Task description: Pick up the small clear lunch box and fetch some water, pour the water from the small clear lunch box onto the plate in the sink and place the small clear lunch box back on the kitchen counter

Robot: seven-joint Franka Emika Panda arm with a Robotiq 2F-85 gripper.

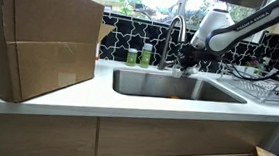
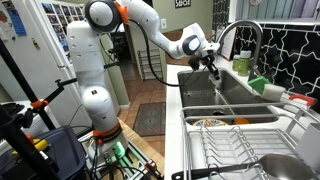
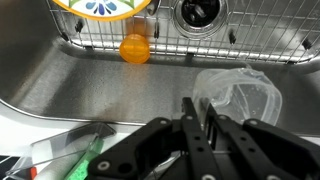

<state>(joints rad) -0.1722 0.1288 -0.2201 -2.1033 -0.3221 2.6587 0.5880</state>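
Observation:
My gripper [image 3: 197, 112] hangs over the sink [image 3: 90, 95] and is shut on the wall of the small clear lunch box [image 3: 240, 95], which sits to the right of the fingers in the wrist view. Water droplets can be made out on it. A colourful plate [image 3: 100, 8] lies on a wire grid at the end of the basin by the dish rack, beside an orange object [image 3: 135, 48] and the drain [image 3: 200, 12]. In both exterior views the gripper [image 1: 188, 60] [image 2: 210, 58] is beside the curved faucet [image 1: 175, 31] [image 2: 240, 35], above the basin [image 1: 139, 83] [image 2: 215, 95].
A large cardboard box [image 1: 38, 35] stands on the white kitchen counter [image 1: 127, 105]. Two green bottles [image 1: 139, 56] stand behind the sink. A wire dish rack [image 1: 264, 90] [image 2: 240, 150] sits beside the basin. A green sponge [image 2: 258, 85] lies at the sink's edge.

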